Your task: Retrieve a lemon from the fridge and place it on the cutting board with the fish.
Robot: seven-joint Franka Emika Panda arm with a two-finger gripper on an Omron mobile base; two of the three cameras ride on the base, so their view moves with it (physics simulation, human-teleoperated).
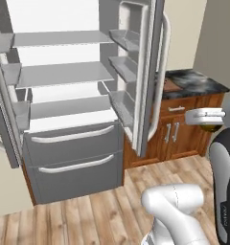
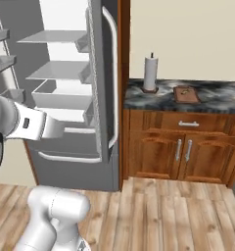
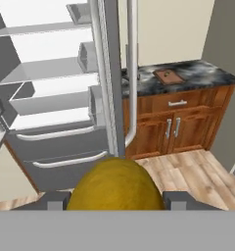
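Hand view: lemon [image 3: 115,184] pinched between the jaws, held in the air | gripper [image 1: 209,125] right of the open fridge [image 1: 64,110] | board [image 2: 186,94] with fish [image 2: 186,90] on the worktop [image 2: 217,98], well apart from lemon

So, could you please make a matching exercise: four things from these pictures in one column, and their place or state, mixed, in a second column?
Things:
1. lemon
2. fridge
3. cutting board
4. paper towel roll

Place or state:
a. doors open
b. lying flat on the dark marbled counter
c. between the fingers of the gripper
d. standing upright at the counter's left end

Pairs: 1-c, 2-a, 3-b, 4-d
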